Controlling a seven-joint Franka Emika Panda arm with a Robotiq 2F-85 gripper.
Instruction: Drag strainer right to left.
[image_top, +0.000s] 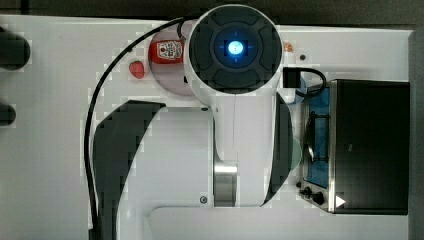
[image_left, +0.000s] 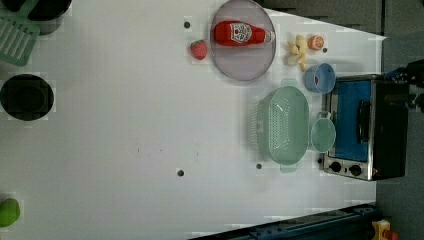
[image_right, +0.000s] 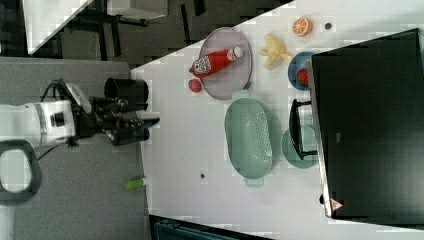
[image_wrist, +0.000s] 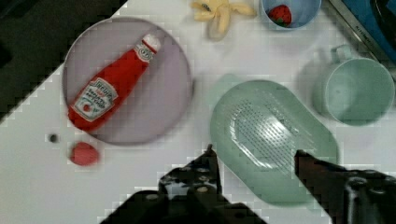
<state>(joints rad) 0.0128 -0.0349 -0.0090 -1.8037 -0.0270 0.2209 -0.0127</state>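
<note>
My gripper (image_wrist: 254, 156) hangs w/ fingers apart, nothing between them, up off the table (image_left: 125, 125). In the wrist view the strainer (image_wrist: 273, 140) sits under it, untouched. In the left view's right half the strainer (image_left: 286, 125) lies just below the plate (image_left: 242, 62) w/ ketchup bottle (image_left: 242, 33), cup (image_left: 323, 134) touching its right side, by the toaster oven (image_left: 367, 130).

White arm (image_top: 225, 125), black cable (image_top: 92, 130)

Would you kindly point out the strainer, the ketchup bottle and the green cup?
strainer (image_left: 287, 125), left view, perforated floor.
ketchup bottle (image_left: 239, 33), left view, label.
green cup (image_wrist: 357, 92), wrist view, inner bottom.
</note>
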